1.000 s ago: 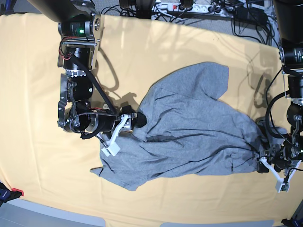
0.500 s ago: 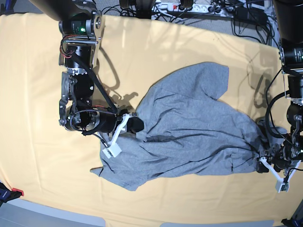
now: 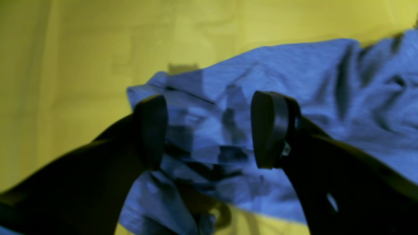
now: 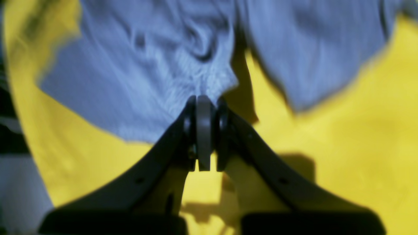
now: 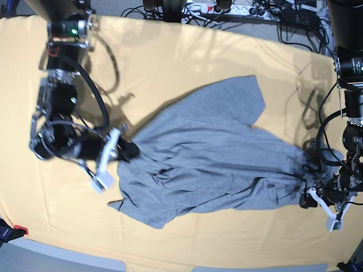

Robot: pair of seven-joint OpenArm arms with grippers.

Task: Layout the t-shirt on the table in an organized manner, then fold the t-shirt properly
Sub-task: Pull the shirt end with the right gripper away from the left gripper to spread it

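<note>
meanwhile the right end effector point(image 4: 205, 130) had its jaws together, pinching a fold of the t-shirt point(image 5: 210, 153) at the garment's edge, where a second before they stood apart over the cloth. since then that arm had drawn away toward the table's point(image 5: 170, 56) side, pulling the shirt flatter and wider. the left end effector point(image 3: 209, 130) kept its jaws apart at the opposite end, bunched fabric between them but not clamped. the shirt lay crumpled across the table's middle.
</note>
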